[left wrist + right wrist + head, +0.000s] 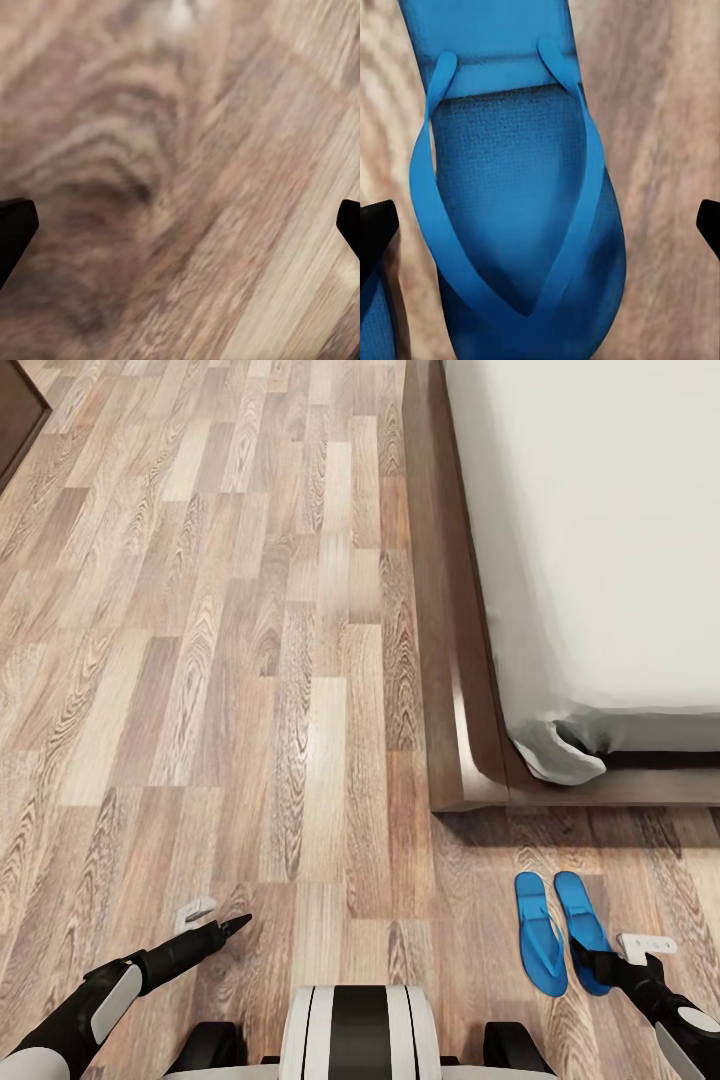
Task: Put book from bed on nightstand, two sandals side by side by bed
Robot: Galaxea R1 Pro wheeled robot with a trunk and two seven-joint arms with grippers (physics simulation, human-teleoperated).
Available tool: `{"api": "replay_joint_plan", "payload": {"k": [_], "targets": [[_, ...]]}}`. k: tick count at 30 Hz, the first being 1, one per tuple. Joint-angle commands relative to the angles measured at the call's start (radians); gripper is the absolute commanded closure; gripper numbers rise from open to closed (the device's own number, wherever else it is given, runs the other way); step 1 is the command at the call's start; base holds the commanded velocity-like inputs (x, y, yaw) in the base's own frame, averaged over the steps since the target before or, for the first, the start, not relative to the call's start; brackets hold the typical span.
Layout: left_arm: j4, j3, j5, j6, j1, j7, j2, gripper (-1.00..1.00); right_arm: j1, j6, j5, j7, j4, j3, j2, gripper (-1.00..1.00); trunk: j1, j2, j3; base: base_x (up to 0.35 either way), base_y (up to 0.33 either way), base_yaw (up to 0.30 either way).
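Note:
Two bright blue sandals lie side by side on the wood floor just off the bed's foot corner, the left sandal [541,935] close beside the right sandal [582,925]. My right gripper [592,963] hovers over the right sandal's near end, open. In the right wrist view that sandal [521,225] lies between the spread black fingertips [376,232], not gripped. My left gripper [226,927] hangs open over bare floor [180,187]. The bed [470,690] has a dark brown frame and a grey mattress. The book and the nightstand are out of view.
Light wood-plank floor [250,660] stretches wide to the left of the bed. A corner of dark brown furniture [15,410] shows at the far left. The bed frame's corner [450,800] juts out just beyond the sandals. My base [360,1030] is at the near edge.

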Motion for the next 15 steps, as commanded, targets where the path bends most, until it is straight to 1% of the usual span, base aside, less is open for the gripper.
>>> {"api": "replay_joint_plan", "payload": {"k": [1,13,15], "targets": [[0.000,-0.004,0.010,0.007,0.000,0.000,0.001,-1.00,-0.001,-0.005,-0.011,0.001,0.001,0.006,-0.001,-1.00,0.000,0.000,0.000,0.000,0.000,0.000],[0.000,-0.004,0.010,0.007,0.000,0.000,0.001,-1.00,-0.001,-0.005,-0.011,0.001,0.001,0.006,-0.001,-1.00,0.000,0.000,0.000,0.000,0.000,0.000],[0.000,-0.004,0.010,0.007,0.000,0.000,0.001,-1.00,-0.001,-0.005,-0.011,0.001,0.001,0.006,-0.001,-1.00,-0.001,0.000,0.007,0.000,0.000,0.000]]}}
